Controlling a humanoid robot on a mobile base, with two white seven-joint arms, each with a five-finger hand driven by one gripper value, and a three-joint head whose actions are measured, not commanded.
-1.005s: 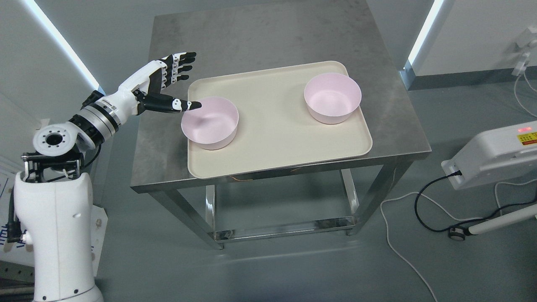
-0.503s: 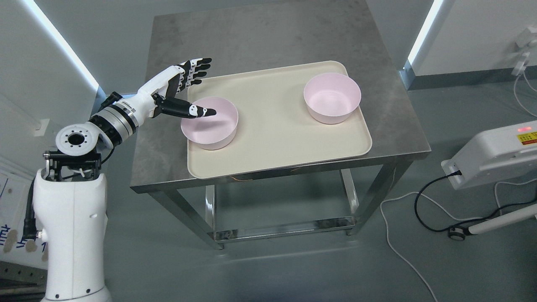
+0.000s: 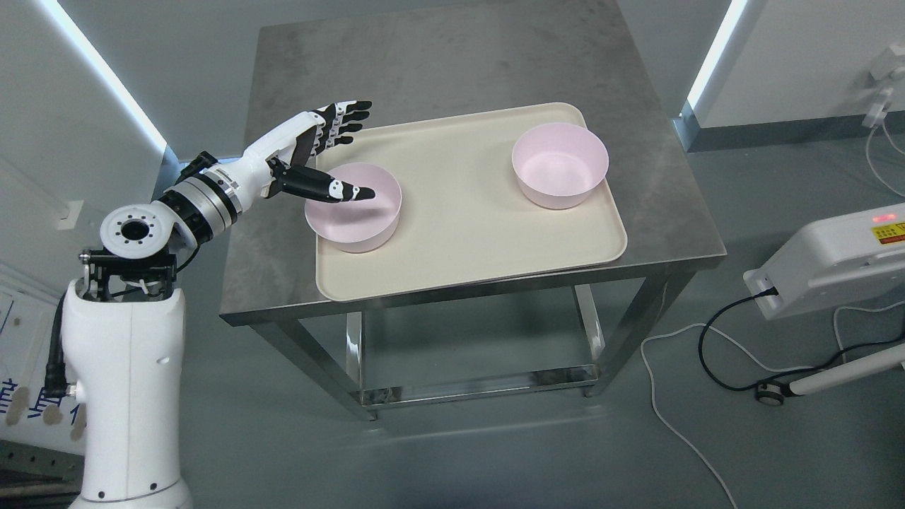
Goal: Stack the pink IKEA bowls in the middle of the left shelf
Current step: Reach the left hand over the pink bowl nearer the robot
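Observation:
Two pink bowls stand on a beige tray (image 3: 459, 254) on a steel table. The left bowl (image 3: 357, 223) is near the tray's left edge; the right bowl (image 3: 559, 165) is at its far right. My left hand (image 3: 346, 152) is open over the left bowl's far rim. Its thumb reaches over the bowl's inside and its fingers (image 3: 343, 120) stretch beyond the rim, above the tray's far left corner. It holds nothing. The right arm is out of view.
The steel table (image 3: 438, 56) has bare surface behind and to the left of the tray. A white machine (image 3: 834, 258) with cables (image 3: 707, 353) on the floor stands at the right. My white left arm (image 3: 124, 396) fills the lower left.
My left hand has moved right and a little nearer to me, from beside the left bowl's rim to over it, the thumb now reaching above the bowl's inside. The bowls have not moved.

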